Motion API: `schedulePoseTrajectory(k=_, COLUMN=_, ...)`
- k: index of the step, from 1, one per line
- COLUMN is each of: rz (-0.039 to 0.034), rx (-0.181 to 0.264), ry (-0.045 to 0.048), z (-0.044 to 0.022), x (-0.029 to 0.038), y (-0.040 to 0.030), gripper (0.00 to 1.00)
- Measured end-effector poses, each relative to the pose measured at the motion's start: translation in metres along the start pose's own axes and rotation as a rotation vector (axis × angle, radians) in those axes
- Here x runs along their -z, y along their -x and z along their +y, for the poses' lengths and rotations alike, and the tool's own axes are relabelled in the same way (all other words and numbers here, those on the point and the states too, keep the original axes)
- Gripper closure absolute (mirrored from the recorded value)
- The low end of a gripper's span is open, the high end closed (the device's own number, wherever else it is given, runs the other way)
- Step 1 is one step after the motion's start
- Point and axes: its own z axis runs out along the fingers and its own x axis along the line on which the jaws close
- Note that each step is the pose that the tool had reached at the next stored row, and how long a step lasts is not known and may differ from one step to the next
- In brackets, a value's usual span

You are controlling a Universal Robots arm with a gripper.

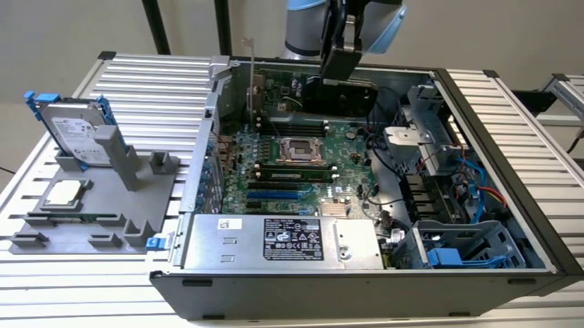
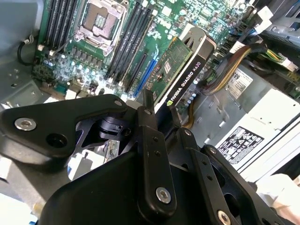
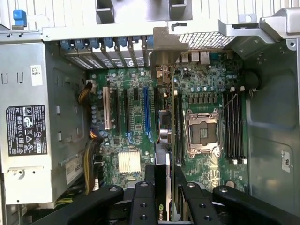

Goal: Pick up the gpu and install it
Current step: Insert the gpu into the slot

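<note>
gripper (image 3: 168, 187) is clamped on the gpu's (image 3: 165, 140) top edge, holding it on edge above the open computer case (image 1: 511, 116), its long axis parallel to the blue slot (image 3: 146, 112) on the motherboard (image 3: 136, 136) well below.

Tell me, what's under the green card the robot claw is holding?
Under the gpu, held by the gripper, lies the green motherboard with its long slots. The slot directly beneath the card is hidden by the card itself.

Matt black plastic gpu (image 2: 185, 75) shroud, green circuit board, bare silver metal case (image 1: 511, 130), ribbed aluminium table (image 1: 146, 75)
</note>
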Motion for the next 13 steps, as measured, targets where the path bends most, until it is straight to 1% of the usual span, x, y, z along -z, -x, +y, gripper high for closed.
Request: schedulePoseTrajectory(k=13, rz=0.0003, rx=0.000, ry=-0.0020, z=-0.0005, x=-0.0120, y=-0.0001, gripper=1.00)
